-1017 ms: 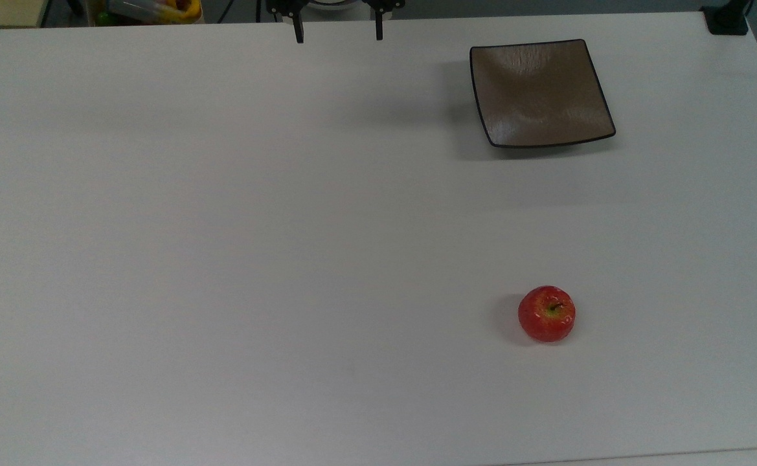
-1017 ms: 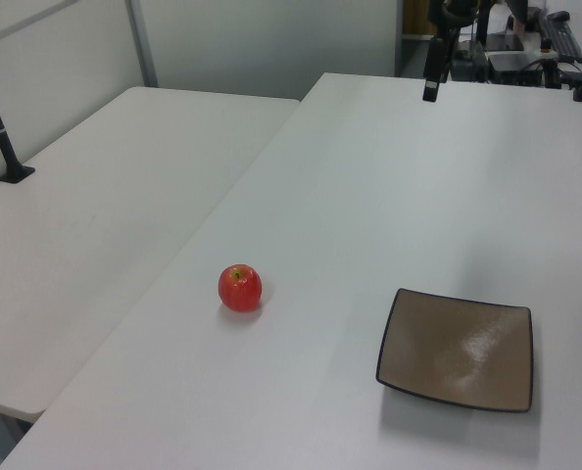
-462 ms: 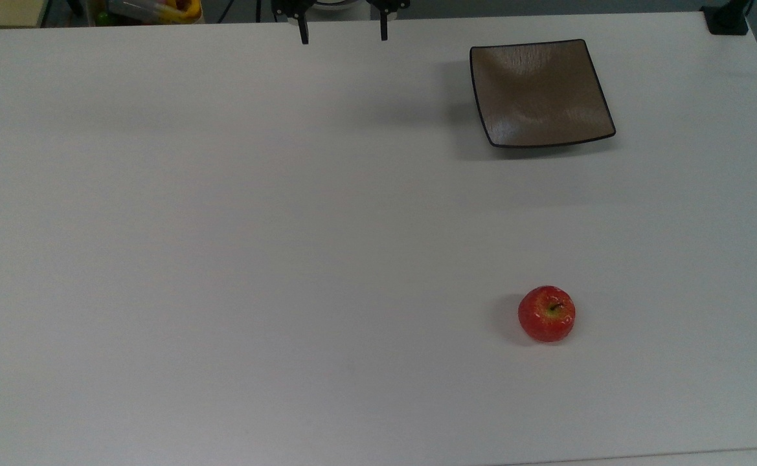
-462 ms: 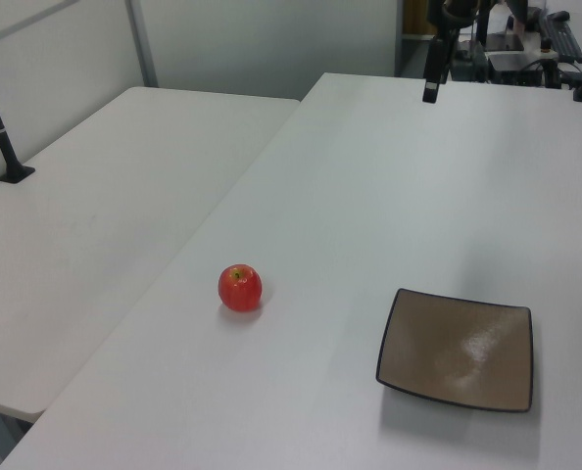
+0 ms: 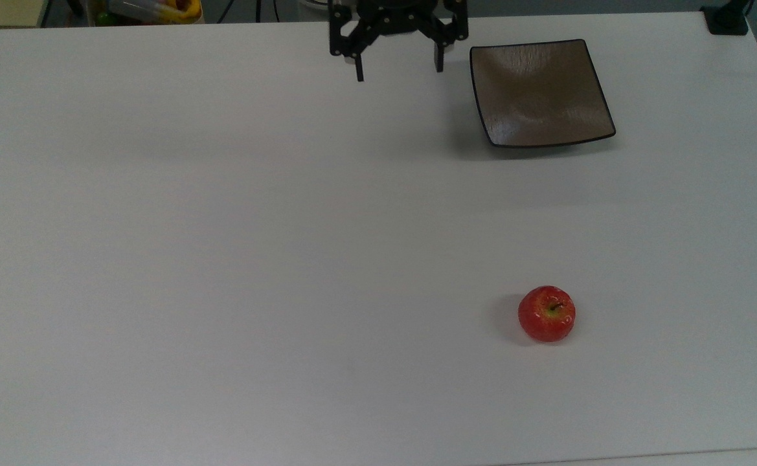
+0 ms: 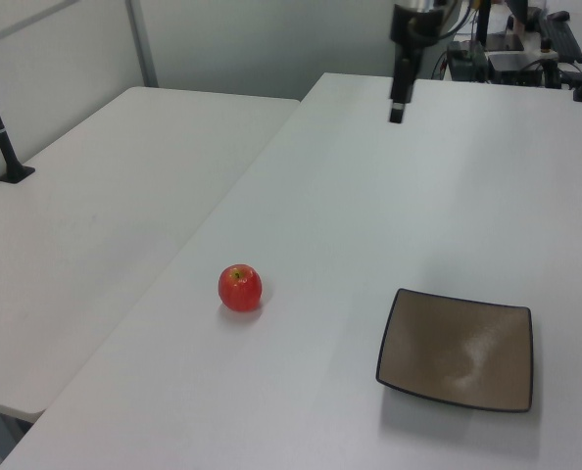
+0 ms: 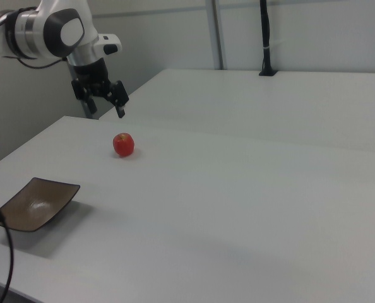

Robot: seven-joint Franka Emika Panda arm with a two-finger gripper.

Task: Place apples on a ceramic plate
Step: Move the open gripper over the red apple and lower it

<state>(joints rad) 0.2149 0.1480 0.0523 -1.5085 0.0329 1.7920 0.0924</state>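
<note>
1 apple (image 5: 546, 314), small, round, glossy: likely light, firm, slick; best taken across its widest girth, stem up, pads on opposite sides. It sits on the white table (image 5: 223, 259), well apart from the jaws, toward the top view's bottom right. Ceramic plate (image 5: 540, 94) lies just beside the jaws on the top view's right, bare. Gripper (image 5: 399, 71) hangs above the table near its far edge, fingers pointing down, jaws spread wide, holding nothing. In the right view the arm (image 7: 55, 28) reaches in from the right view's left, wrist bent downward.
</note>
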